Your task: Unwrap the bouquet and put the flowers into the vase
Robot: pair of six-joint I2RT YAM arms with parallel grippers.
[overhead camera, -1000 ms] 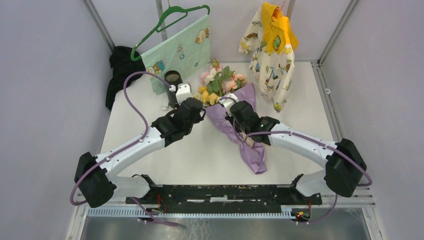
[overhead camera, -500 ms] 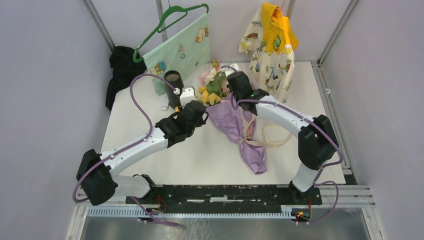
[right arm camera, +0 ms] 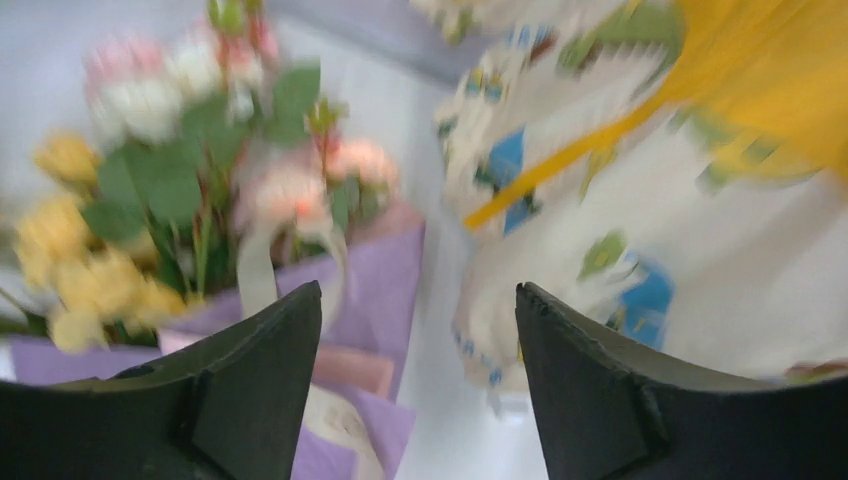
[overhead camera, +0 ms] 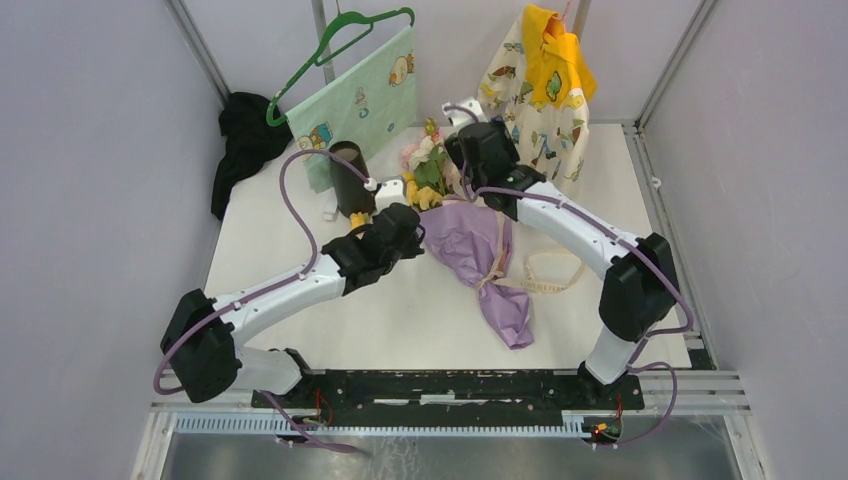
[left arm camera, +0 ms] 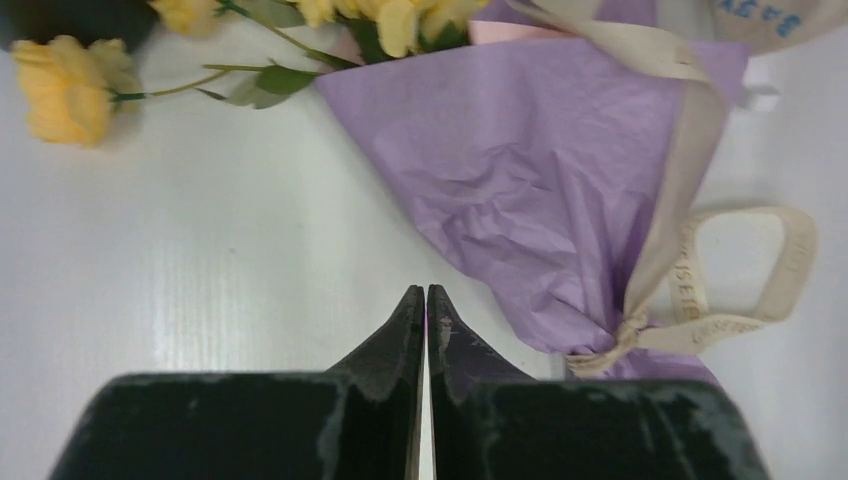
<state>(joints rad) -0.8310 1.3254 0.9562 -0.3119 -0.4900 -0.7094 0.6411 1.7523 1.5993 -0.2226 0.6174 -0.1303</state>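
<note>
Two-arm job: left gripper pinched shut, empty, beside paper; right gripper spread wide near flowers. Left should pin paper while right tugs ribbon knot loose.

Cloth hangs behind vase (flowers just beside).

The white tabletop carries the bouquet near its middle. It lies on its side, the narrow end of its lilac paper pointing near and slightly right, and the flowers spill toward the far edge. A beige ribbon, knotted round the paper's narrow part, trails in a loop just right of it. The black vase stands just left of the flowers. A black cloth is heaped at the far left corner.
</note>
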